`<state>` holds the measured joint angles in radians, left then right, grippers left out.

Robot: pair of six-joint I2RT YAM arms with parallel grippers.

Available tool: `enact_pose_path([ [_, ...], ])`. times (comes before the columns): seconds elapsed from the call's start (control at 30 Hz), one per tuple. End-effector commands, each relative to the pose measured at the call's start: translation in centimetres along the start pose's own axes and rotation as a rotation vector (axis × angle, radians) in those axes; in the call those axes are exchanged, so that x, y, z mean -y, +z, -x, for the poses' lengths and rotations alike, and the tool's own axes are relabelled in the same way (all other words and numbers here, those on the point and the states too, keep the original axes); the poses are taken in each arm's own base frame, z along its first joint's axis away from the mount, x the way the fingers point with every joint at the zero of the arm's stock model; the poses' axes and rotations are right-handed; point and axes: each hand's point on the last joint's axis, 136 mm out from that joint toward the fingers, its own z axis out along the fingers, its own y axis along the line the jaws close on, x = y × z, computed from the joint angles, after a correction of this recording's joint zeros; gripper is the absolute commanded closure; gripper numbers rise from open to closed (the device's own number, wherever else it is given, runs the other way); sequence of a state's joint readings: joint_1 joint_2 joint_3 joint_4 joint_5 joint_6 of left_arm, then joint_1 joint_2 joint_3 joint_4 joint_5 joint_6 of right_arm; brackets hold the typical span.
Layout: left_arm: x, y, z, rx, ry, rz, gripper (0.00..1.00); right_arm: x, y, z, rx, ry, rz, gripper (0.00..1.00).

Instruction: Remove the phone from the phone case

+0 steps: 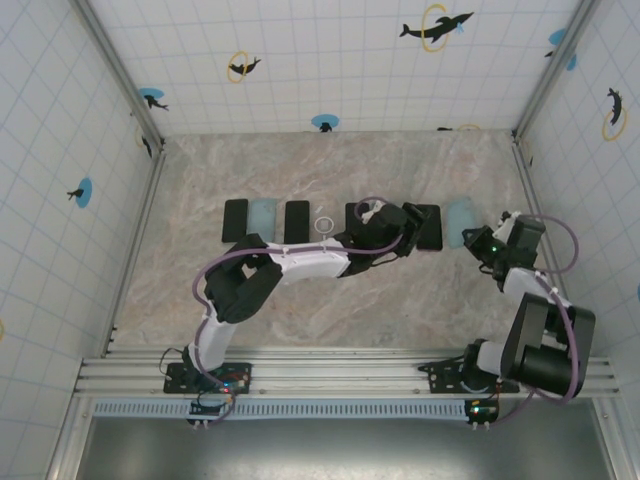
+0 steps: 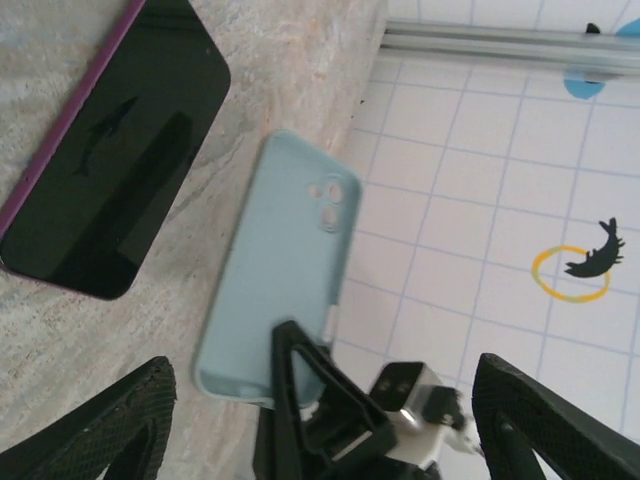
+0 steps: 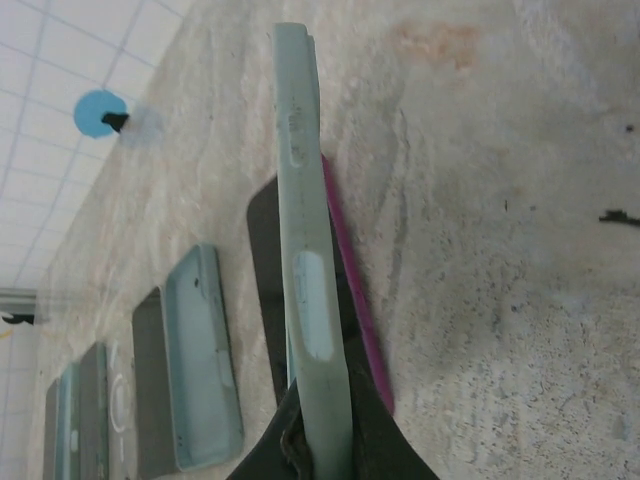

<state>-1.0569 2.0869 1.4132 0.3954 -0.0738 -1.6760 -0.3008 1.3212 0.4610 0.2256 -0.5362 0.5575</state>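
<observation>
Phone case (image 1: 460, 222), pale blue and matte, sits at the right end of a row of things laid across the middle of the marbled table (image 1: 400, 300) in the top view. Just left of it a dark-screened phone (image 1: 428, 227) with a purple rim lies flat, face up.

In the left wrist view the case takes the centre of the frame, open inner side toward the camera, with rounded corners and two round lens holes near its upper end. The phone is in the upper left of that frame.

The right wrist view shows the case edge-on, as a thin strip running from top centre to the bottom, with oval cut-outs in its side. Nothing sits inside it.

The right gripper (image 3: 320, 435) is clamped on the case's near end at the bottom of that frame. The left gripper (image 2: 325, 425) is spread wide, its fingers (image 2: 110, 430) in the bottom corners of its own view, apart from the case.

Another pale blue case (image 3: 205, 360) lies at lower left of the right wrist view. A white ring (image 1: 325, 224) sits mid-row in the top view.
</observation>
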Motion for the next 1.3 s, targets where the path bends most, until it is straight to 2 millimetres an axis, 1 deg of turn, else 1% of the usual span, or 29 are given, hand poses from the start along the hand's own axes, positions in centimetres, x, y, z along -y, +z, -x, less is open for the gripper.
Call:
enact_pose_path([
  [0.0,2.4,-1.1,0.1,-0.018,0.064,-0.086,0.2,-1.0,0.5,1.5,0.021,-0.077,0.063,1.0],
  [0.17,2.6,-1.3,0.5,-0.026,0.059,-0.106,0.19,0.0,1.4,1.5,0.004,-0.052,0.056,0.99],
  [0.47,2.1,-1.0,0.5,-0.05,0.032,-0.119,0.19,-0.2,2.0,2.6,0.031,-0.037,0.086,0.98],
  [0.63,1.9,-0.8,0.6,-0.054,0.019,-0.118,0.19,0.6,2.6,2.2,0.006,-0.024,0.082,0.97],
  [0.77,1.7,-0.7,0.6,-0.055,0.015,-0.115,0.19,1.0,3.0,2.4,0.002,-0.022,0.072,0.96],
  [0.9,1.6,-0.6,0.6,-0.057,0.007,-0.115,0.19,1.5,3.3,2.2,-0.014,-0.029,0.061,0.91],
  [1.07,1.4,-0.5,0.6,-0.058,0.005,-0.111,0.19,2.3,3.4,1.9,-0.037,-0.017,0.048,0.81],
  [1.17,1.4,-0.4,0.5,-0.063,0.004,-0.111,0.19,2.5,3.6,1.7,-0.058,-0.023,0.043,0.72],
  [1.27,1.6,-0.3,0.5,-0.064,0.004,-0.114,0.2,2.8,3.6,1.6,-0.073,-0.046,0.027,0.71],
])
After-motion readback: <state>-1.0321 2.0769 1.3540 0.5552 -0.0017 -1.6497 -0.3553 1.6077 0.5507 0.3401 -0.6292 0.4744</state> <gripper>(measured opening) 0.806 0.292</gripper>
